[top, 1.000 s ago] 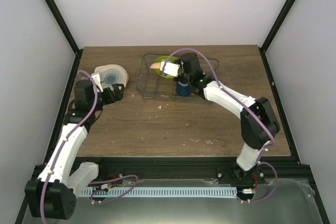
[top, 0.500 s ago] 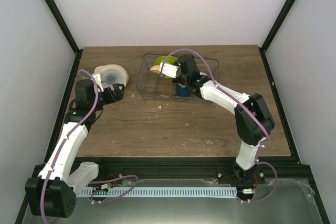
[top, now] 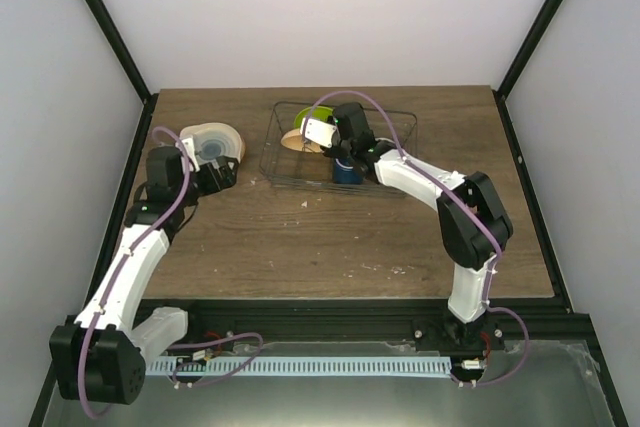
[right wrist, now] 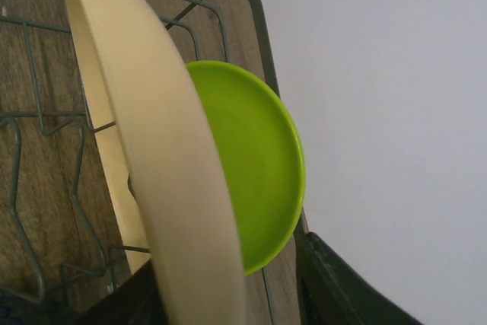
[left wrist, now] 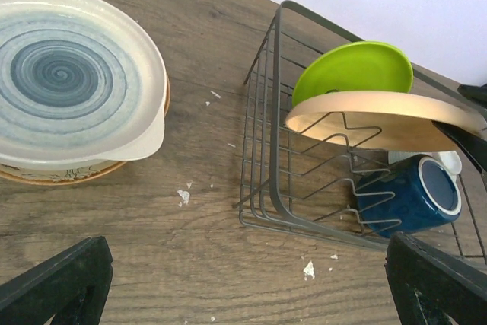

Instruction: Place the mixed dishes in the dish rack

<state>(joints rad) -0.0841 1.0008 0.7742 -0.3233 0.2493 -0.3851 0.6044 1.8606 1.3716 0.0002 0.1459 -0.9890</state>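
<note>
The dark wire dish rack (top: 385,122) stands at the back centre of the table. In it a lime-green plate (right wrist: 251,165) stands upright, a peach-orange plate (right wrist: 160,150) leans in front of it, and a dark blue mug (left wrist: 411,195) lies at the near side. My right gripper (right wrist: 228,294) straddles the peach plate's rim, jaws apart, with a gap between the right finger (right wrist: 342,287) and the plate. Left of the rack, a cream plate with blue-grey rings (left wrist: 68,85) rests on something with an orange-brown rim. My left gripper (left wrist: 243,294) hovers wide open over bare wood between that stack and the rack.
White crumbs (left wrist: 183,197) lie scattered on the wooden table (top: 330,237) near the rack's left corner. Black frame posts (top: 105,22) and pale walls enclose the table on three sides.
My right gripper has loosened its jaws round the peach plate, which has tipped lower and leftward in the rack. The left arm has shifted only slightly.
</note>
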